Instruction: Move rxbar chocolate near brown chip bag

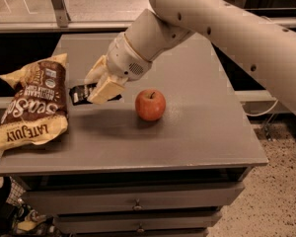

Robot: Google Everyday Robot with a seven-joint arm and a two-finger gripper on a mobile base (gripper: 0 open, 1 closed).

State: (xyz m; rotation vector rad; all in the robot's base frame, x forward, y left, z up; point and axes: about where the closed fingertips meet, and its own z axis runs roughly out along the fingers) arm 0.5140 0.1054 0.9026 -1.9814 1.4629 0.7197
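The small flat rxbar chocolate in its black wrapper (78, 94) is being held with its long axis running roughly left to right across the camera view. Its left end is pointing at the brown chip bag and its right end is pointing toward the apple. Only the left end, with a patch of white lettering, is showing clearly. The middle is hidden behind the cream-coloured fingers (104, 89), and a dark sliver is showing just past them on the right.

The two-finger gripper (90, 91) is hanging over the left half of the grey tabletop (197, 122), its fingers clamping the bar from above and below. The bar is being held above the table, not touching it.

The thick white robot arm (227, 28) is reaching in from the upper right and slanting down to the left. Its rounded wrist is sitting above the gripper, and the fingers are angling down and leftward.

The large crinkly brown chip bag with yellow ends (34, 102) is lying flat at the table's left edge. Its near corner is overhanging the edge, and the bar's left end is just beside its right side.

The round red apple (150, 104) is standing upright near the gripper, to the right of it and apart from the bar. Grey drawers (138, 201) are showing below the tabletop.
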